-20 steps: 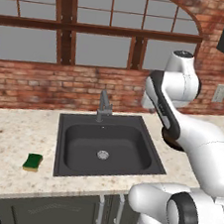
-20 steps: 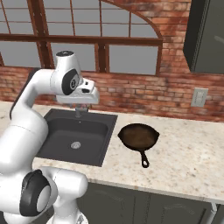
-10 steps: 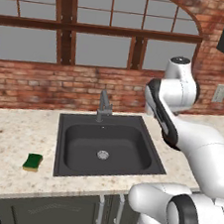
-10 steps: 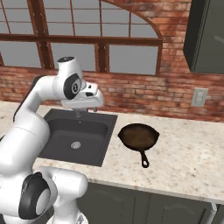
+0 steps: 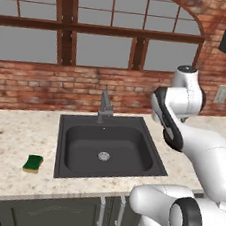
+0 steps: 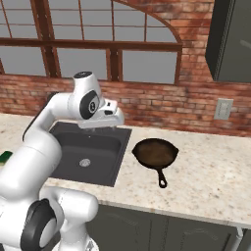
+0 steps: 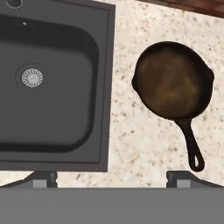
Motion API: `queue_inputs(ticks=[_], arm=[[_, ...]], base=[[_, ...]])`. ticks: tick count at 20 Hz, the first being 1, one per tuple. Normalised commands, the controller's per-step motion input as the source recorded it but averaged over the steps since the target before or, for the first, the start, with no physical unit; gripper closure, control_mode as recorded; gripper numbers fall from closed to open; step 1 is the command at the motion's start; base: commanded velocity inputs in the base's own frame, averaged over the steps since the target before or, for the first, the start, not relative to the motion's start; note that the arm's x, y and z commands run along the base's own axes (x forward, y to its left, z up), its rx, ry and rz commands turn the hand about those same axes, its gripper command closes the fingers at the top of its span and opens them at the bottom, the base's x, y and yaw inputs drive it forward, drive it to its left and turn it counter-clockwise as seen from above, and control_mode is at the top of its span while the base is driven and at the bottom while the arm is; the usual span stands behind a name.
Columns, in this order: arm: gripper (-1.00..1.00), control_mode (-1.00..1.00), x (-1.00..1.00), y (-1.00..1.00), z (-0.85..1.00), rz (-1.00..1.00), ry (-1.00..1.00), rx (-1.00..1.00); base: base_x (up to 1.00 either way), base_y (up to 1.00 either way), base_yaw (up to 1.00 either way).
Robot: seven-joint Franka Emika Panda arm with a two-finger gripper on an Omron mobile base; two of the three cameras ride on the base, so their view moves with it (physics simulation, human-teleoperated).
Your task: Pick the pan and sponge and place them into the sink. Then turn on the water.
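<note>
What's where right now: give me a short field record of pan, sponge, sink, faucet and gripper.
pan: upright on the counter to the right of the sink, apart from it, handle toward the counter's front edge
sponge: on the counter to the left of the sink, green side up
sink: nothing in the basin, drain bare
faucet: behind the sink, no water running
gripper: open, holding nothing, above the counter between sink and pan
task progress: nothing placed in the sink yet

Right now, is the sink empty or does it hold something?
Empty: the sink shows a bare basin and drain; the pan sits on the counter.
</note>
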Motion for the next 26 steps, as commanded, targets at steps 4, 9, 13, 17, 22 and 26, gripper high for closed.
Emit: queue_inputs(ticks=[4, 9, 13, 17, 22, 26], arm=[[-1.00, -1.00, 0.00, -0.33, -0.25, 0.00, 0.00, 0.00], [-1.00, -1.00, 0.00, -0.34, -0.19, 0.00, 0.00, 0.00], [-1.00, -1.00, 0.00, -0.33, -0.19, 0.00, 0.00, 0.00], [-1.00, -1.00, 0.00, -0.33, -0.20, 0.00, 0.00, 0.00], [-1.00, -1.00, -0.07, -0.35, -0.21, 0.00, 0.00, 0.00], [-1.00, -1.00, -0.10, -0.36, -0.28, 0.00, 0.00, 0.00]], base=[[0.00, 0.00, 0.00], [0.00, 0.00, 0.00], [0.00, 0.00, 0.00], [0.00, 0.00, 0.00], [0.00, 0.00, 0.00], [0.00, 0.00, 0.00]])
